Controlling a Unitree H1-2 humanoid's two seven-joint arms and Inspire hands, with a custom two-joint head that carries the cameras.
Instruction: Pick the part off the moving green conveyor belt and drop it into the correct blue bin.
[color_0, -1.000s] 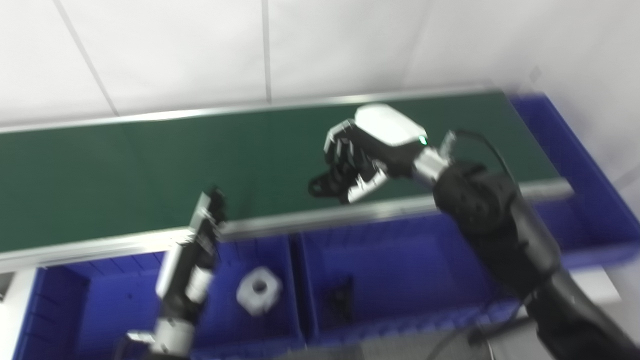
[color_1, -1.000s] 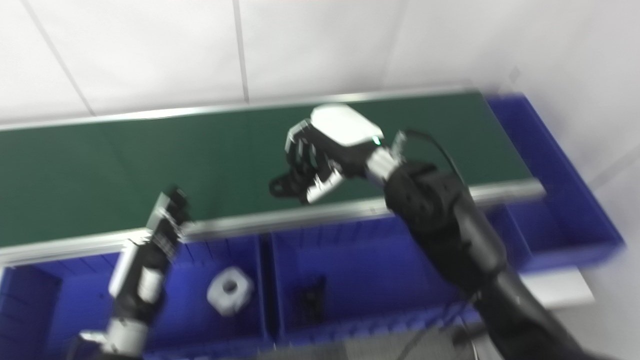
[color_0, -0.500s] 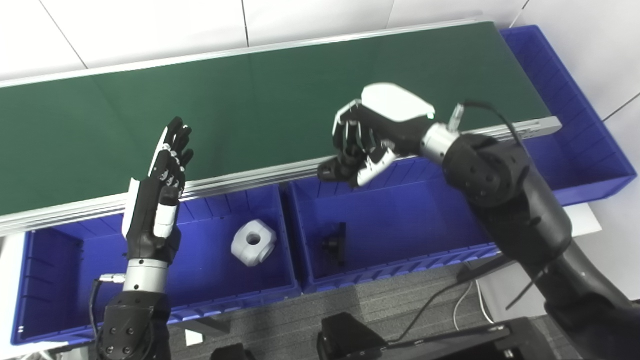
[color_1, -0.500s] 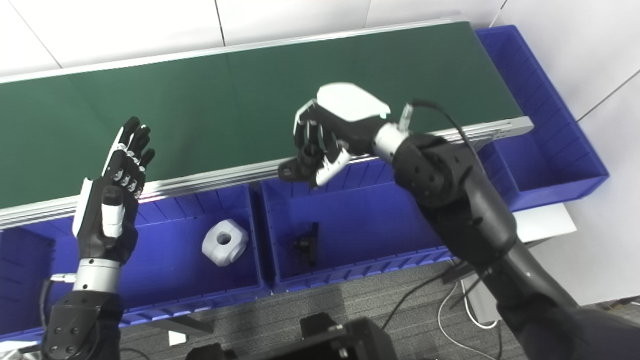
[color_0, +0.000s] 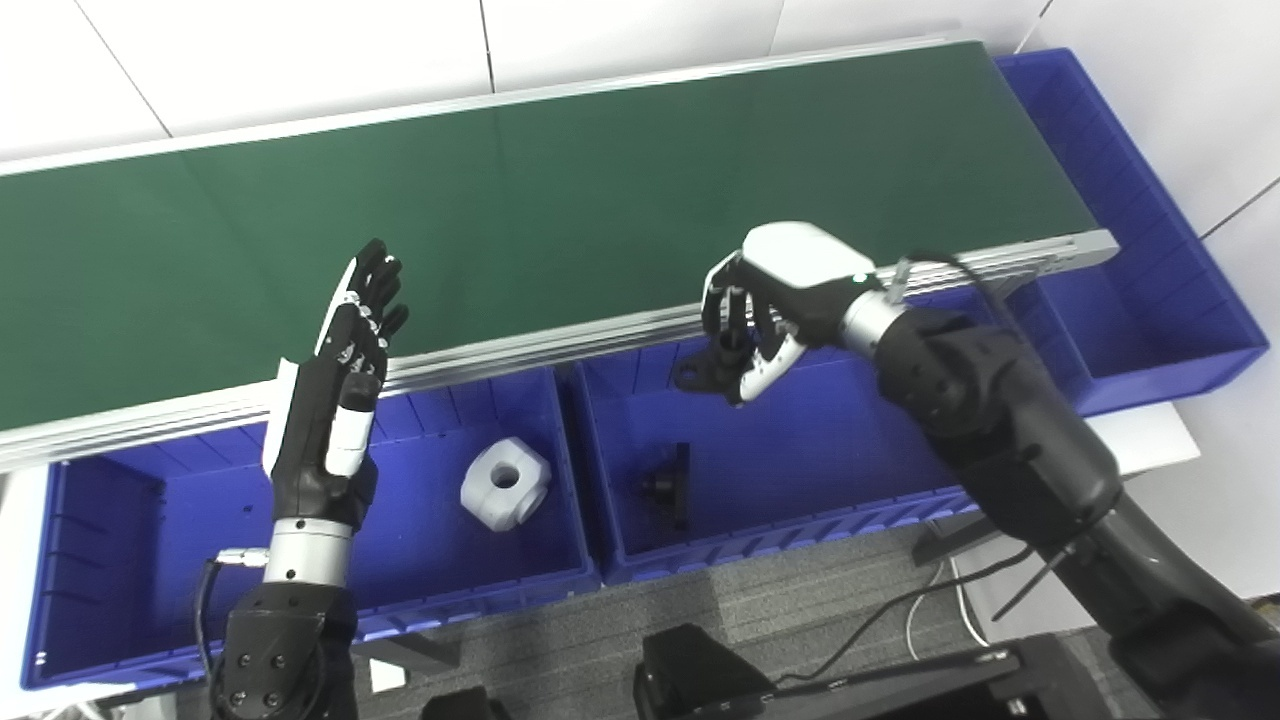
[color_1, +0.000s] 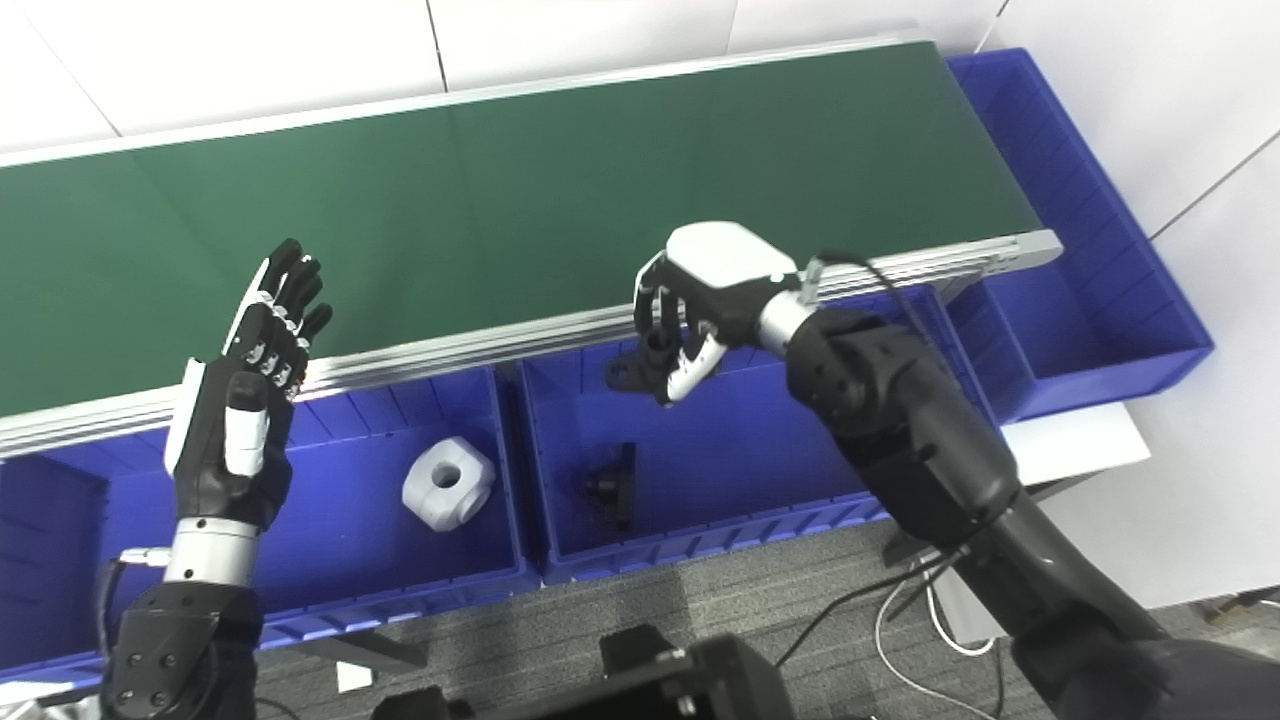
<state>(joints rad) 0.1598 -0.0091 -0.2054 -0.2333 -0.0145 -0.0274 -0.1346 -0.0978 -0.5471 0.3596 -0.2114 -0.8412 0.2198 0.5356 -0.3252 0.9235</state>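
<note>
One small black part (color_0: 700, 372) is pinched in the right robot hand (color_0: 775, 305), just over the near edge of the green belt (color_0: 560, 190). Right below that robot hand is a blue bin (color_0: 800, 450) with another black part (color_0: 668, 487) inside. Farther left, the next blue bin (color_0: 420, 590) holds a white block (color_0: 505, 482). The left robot hand (color_0: 335, 400) is up, fingers spread, holding nothing.
</note>
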